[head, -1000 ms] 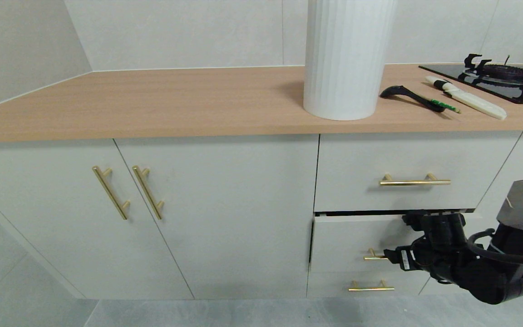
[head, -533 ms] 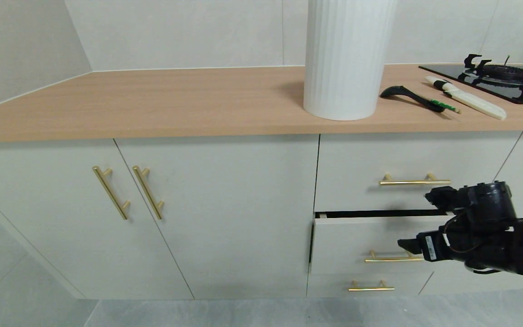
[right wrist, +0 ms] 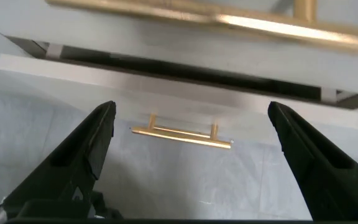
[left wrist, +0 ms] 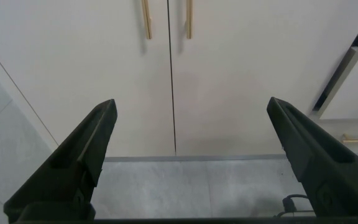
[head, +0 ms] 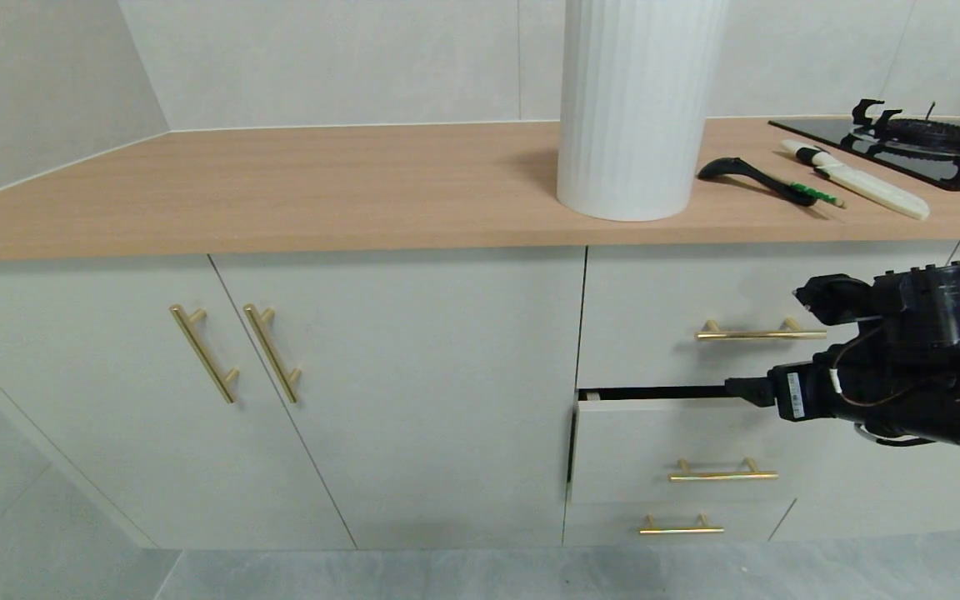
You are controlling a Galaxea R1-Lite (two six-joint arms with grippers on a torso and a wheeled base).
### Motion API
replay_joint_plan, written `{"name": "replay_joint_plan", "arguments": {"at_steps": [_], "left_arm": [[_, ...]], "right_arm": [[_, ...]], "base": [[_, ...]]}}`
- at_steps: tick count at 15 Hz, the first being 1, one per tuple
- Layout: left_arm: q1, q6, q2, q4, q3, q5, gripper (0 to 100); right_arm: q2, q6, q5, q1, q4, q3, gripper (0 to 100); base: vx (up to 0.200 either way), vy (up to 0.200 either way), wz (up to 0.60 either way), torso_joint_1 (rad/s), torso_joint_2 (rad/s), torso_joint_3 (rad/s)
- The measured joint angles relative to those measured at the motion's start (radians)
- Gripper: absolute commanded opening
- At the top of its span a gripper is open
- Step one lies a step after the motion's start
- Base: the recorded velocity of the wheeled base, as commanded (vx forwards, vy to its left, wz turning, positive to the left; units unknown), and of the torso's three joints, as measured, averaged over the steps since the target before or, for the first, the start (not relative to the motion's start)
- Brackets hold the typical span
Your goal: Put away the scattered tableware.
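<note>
Pale tiled wall backed a wooden table (head: 322, 187) over white cabinets. At the far left, two cabinet doors (head: 413, 375) carried slanted gold handles (head: 272, 352). The left jaws stood wide apart and held nothing, low before those doors (left wrist: 229, 74) and near the grey floor (left wrist: 185, 186). Further right on the table stood a tall white ribbed container (head: 632, 108). Just beside it lay the scattered tableware: a black ladle (head: 751, 177), a green-handled utensil (head: 817, 196) touching it, and a cream knife (head: 859, 187), with the black hob (head: 913, 142) behind. Below them the top drawer (head: 663, 292) was closed and the middle drawer (head: 655, 433) stood slightly open. The right arm (head: 905, 383) hung before these drawers, well below the tableware. The right jaws were spread wide and held nothing, in front of the drawer gap (right wrist: 185, 68).
</note>
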Motion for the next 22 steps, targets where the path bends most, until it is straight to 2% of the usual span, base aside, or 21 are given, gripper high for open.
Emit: {"name": "replay_joint_plan", "arguments": {"at_steps": [5,10,18,22], "left_arm": [[0.000,0.000,0.000,0.000,0.000,0.000,100],[0.000,0.000,0.000,0.000,0.000,0.000,100],[0.000,0.000,0.000,0.000,0.000,0.000,100],[0.000,0.000,0.000,0.000,0.000,0.000,100]], "right_arm": [[0.112,0.008,-0.008,0.002,-0.062,-0.006,100],[0.231,0.011,-0.020,0.000,-0.290,0.018,100],[0.337,0.036,-0.066,-0.001,-0.422,0.020,100],[0.358,0.038,-0.066,-0.002,-0.445,0.015,100]], "base": [[0.000,0.000,0.00,0.000,0.00,0.000],[0.000,0.000,0.00,0.000,0.00,0.000],[0.000,0.000,0.00,0.000,0.00,0.000],[0.000,0.000,0.00,0.000,0.00,0.000]]}}
